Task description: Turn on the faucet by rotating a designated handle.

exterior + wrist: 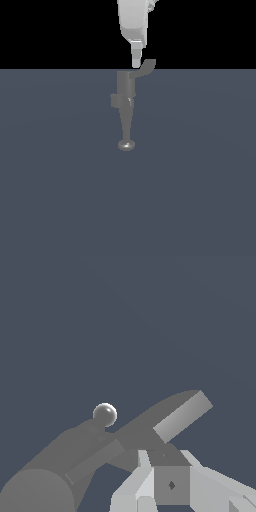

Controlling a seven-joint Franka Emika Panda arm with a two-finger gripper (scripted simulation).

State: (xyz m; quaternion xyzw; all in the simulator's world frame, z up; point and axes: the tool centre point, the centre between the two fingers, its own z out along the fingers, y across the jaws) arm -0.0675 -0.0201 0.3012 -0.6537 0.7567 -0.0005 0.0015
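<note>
The dull-grey faucet (pixel 125 85) stands in the middle of the floor, with a boxy block on its left side. Its tapering spout ends in a shiny knob (pixel 126 145). The handle (pixel 148 65), a flat lever with an upturned tip, juts from the cylindrical top toward the exterior view's right. My gripper (pixel 135 65) hangs straight down over the faucet's top, close beside the handle's inner part; I cannot tell whether it touches. In the wrist view the fingers (pixel 142 476) look apart and empty, right behind the handle (pixel 175 416). The knob (pixel 105 414) and the faucet body (pixel 40 491) also show there.
The faucet stands on a flat blue-grey floor (pixel 200 190). No other object shows in either view.
</note>
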